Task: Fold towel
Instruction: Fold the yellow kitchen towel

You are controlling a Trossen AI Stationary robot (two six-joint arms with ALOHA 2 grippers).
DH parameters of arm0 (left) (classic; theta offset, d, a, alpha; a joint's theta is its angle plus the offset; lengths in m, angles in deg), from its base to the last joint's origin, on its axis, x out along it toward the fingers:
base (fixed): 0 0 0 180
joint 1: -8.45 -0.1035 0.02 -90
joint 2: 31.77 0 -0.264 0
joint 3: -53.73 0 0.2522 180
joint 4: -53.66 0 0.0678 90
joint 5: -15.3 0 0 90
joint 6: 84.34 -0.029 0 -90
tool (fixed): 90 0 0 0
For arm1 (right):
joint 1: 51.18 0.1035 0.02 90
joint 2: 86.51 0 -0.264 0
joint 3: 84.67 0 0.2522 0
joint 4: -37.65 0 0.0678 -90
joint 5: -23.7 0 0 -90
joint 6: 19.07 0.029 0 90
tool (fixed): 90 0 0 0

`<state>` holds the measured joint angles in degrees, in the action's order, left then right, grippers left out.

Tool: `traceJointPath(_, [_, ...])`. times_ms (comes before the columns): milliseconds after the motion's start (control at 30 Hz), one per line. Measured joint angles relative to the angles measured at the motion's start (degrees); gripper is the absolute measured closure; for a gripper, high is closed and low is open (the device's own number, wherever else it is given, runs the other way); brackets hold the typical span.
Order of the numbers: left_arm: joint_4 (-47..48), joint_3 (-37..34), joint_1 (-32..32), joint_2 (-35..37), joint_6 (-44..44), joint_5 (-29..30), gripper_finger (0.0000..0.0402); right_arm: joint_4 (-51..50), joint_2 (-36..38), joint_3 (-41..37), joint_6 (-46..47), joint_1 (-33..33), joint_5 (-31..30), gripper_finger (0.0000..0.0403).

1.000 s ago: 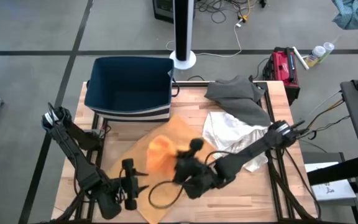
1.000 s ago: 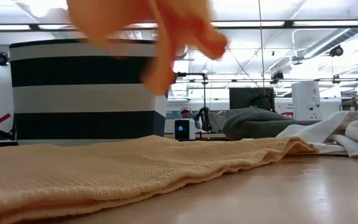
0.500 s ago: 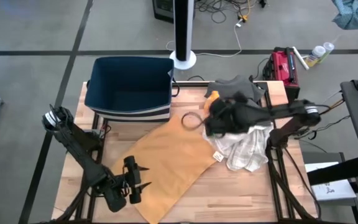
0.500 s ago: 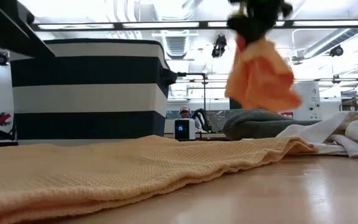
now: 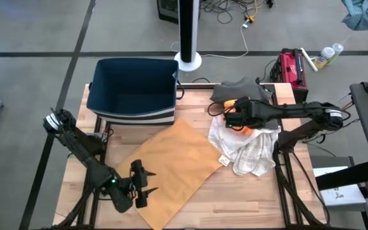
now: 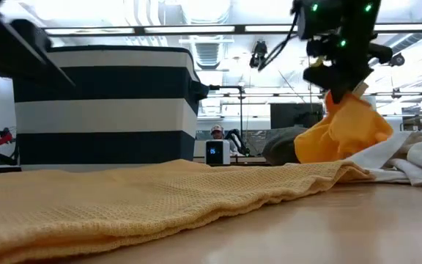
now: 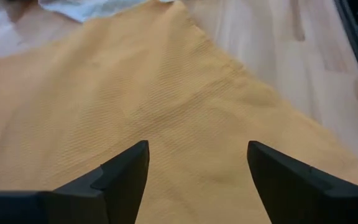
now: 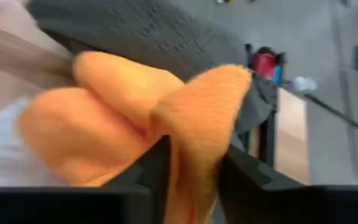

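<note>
A tan towel [image 5: 171, 163] lies spread flat on the wooden table, slanting from near left to far middle. My left gripper [image 5: 143, 186] hovers open just above its near-left part, with the weave showing between the fingers [image 7: 197, 149]. At the far right, my right gripper [image 5: 234, 118] is opening on a bunched orange cloth [image 6: 343, 132]. The orange cloth's lower bulk rests on a white cloth pile [image 5: 248, 150], next to a grey cloth [image 5: 241, 92]. My right gripper is letting go of a raised fold of the orange cloth [image 8: 194, 143] between its two fingers [image 8: 157, 171], coming from above and slanting down. Several layers are bunched in the hold. The cloth hangs slack below the fingers, and its rounded lower part [image 6: 335, 147] sits on the white pile.
A dark blue bin with a striped side [image 5: 133, 89] stands at the far left of the table. A red object [image 5: 291, 67] lies beyond the far right corner. Bare wood shows at the near right [image 5: 254, 198].
My right gripper has swung from above the tan towel's middle toward the table's far right, carrying the orange cloth and turning its wrist. It has sunk until the cloth's lower part rests on the white pile. My left gripper has sunk slightly toward the tan towel.
</note>
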<state>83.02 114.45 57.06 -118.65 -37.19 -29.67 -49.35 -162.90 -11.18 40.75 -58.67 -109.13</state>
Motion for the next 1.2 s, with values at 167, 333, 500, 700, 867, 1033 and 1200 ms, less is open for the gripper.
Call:
traceJointPath(167, [7.6,2.6,-6.5,0.4,-2.2,-8.2,0.0129,2.8,4.1,2.5,-3.5,4.5,0.7,0.0186])
traceJointPath(333, [15.8,2.9,-13.8,1.7,-5.1,-15.1,0.0127,14.5,4.1,3.6,-8.8,14.4,0.1,0.0138])
traceJointPath(500, [19.9,0.4,-23.2,3.4,-8.3,-21.4,0.0122,39.5,-3.2,0.8,-16.8,26.6,-1.5,0.0129])
traceJointPath(700, [19.9,-1.1,-27.6,4.2,-24.5,-26.1,0.0129,61.0,-21.0,3.2,-24.2,36.9,-0.9,0.0131])
traceJointPath(867, [29.9,3.5,-27.6,4.5,-32.5,-26.2,0.0131,62.0,-32.4,11.0,-22.3,42.7,-4.3,0.0126])
traceJointPath(1033, [39.0,7.5,-29.7,3.5,-39.6,-26.2,0.0137,61.2,-41.1,19.5,-22.4,44.9,-4.7,0.0126])
traceJointPath(1200, [37.5,7.6,-31.2,2.7,-55.9,-26.1,0.0153,58.6,-47.3,27.2,-23.0,45.0,-1.3,0.0124])
